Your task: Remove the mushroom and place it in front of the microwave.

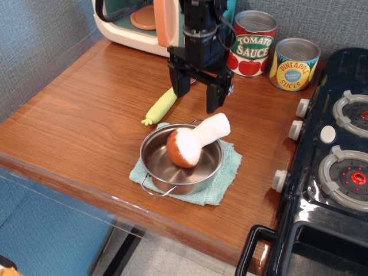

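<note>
Mushroom (192, 141) lies tilted in the steel pot (181, 161), reddish-brown cap down inside the bowl, white stem propped over the rim on the far-right side and pointing toward the stove edge of the bench. Pot sits on a pale green cloth (221, 172) near the front edge, about mid-width.

Arm comes in from the back edge, black, hanging close to vertical. Gripper (197, 98) points straight down, fingers spread wide apart, nothing between them. Left-hand finger in view ends above the yellow-green plush vegetable (161, 105); the other finger (214, 99) ends just above the tip of the mushroom stem. Cannot tell whether that finger touches the stem. Gripper is clear of the pot rim, hovering behind it.

Plush vegetable lies flat on the wood, just behind and left of the pot, its tip close to the cloth's corner.

Microwave (135, 23) stands in the back-left corner, door closed, orange plate visible inside. Tomato sauce can (253, 43) and pineapple can (294, 63) stand upright along the back edge. Black stove (336, 155) fills the right side.
</note>
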Motion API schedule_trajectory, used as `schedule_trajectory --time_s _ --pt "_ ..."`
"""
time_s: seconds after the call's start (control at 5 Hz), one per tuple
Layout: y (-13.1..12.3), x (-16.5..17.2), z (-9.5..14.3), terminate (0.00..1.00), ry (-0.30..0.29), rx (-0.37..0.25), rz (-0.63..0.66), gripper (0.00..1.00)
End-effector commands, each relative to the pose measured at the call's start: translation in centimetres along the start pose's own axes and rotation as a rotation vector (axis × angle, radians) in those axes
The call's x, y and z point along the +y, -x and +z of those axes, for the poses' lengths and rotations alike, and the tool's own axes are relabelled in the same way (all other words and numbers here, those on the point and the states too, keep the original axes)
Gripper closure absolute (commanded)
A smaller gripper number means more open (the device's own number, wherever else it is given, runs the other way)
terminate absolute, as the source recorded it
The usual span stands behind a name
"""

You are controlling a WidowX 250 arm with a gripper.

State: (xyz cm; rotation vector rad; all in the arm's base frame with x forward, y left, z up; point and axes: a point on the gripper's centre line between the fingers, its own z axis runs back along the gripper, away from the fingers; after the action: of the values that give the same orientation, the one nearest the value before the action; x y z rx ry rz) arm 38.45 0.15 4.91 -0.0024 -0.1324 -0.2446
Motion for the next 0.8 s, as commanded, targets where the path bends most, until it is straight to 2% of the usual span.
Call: schedule_trajectory --time_s 0.0,0.2,0.6 --pt "0.0 -1.6 4.7 0.00 0.005 -0.133 -0.068 0.00" --pt "1.4 -3.8 4.8 0.00 0.023 -0.130 -0.127 0.00" --pt "3.2 -5.7 4.6 0.00 0.026 -0.120 -0.183 0.00"
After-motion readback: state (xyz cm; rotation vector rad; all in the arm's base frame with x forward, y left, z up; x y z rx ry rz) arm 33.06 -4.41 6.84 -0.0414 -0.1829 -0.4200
